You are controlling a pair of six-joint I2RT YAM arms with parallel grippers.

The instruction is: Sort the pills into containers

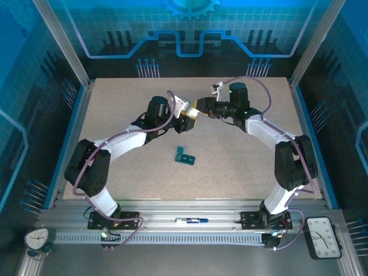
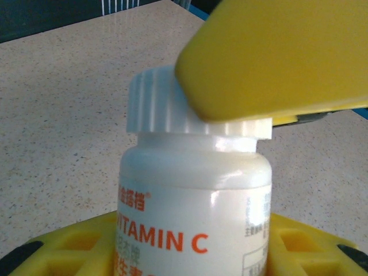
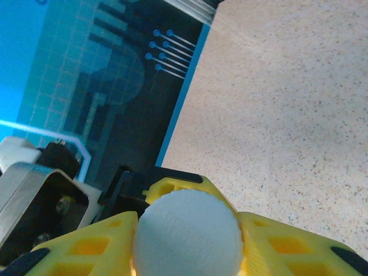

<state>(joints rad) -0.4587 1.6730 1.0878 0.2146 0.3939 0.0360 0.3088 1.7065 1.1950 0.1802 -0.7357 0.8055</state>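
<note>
A white bottle [image 2: 195,195] with orange "VITAMIN C" lettering stands upright between my left gripper's yellow fingers [image 2: 75,241], and my left gripper [image 2: 192,256] is shut on its body. Its ribbed white cap [image 2: 155,103] is on. My right gripper [image 3: 187,244] is shut on the cap [image 3: 187,230], with a yellow finger pressed against each side. One of those right fingers [image 2: 276,57] covers the cap's upper right in the left wrist view. Both grippers meet above the table's middle [image 1: 192,112]. The dark teal containers [image 1: 185,156] lie on the table nearer the arm bases. The pills are out of sight.
The speckled beige table [image 1: 241,167] has blue raised edges and clear panels behind. A blue-and-white pen-like object [image 1: 192,220] lies on the front rail. Small clocks sit at the front left [image 1: 37,238] and front right [image 1: 325,237] corners.
</note>
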